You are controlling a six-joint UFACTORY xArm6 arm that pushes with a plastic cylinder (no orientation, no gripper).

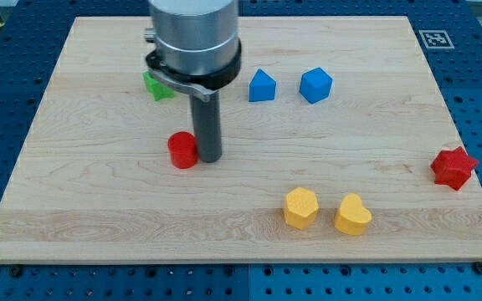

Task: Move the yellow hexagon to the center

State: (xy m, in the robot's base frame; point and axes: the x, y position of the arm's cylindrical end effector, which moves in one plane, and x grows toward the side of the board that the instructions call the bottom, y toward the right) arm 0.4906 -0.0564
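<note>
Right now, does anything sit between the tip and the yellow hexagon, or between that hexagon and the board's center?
Nothing visible does. My tip sits beside the red cylinder, on its right in the view. The board between it and the yellow hexagon is bare, as is the stretch up to the center. The yellow heart lies on the hexagon's far side.

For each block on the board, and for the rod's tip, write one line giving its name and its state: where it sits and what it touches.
my tip: down on the board, right beside the red cylinder
red cylinder: upright, view's left of centre
yellow hexagon: near bottom edge, untouched
yellow heart: just right of the hexagon
blue blocks: side by side near top
green block: partly hidden behind the arm
red star: right edge
</note>
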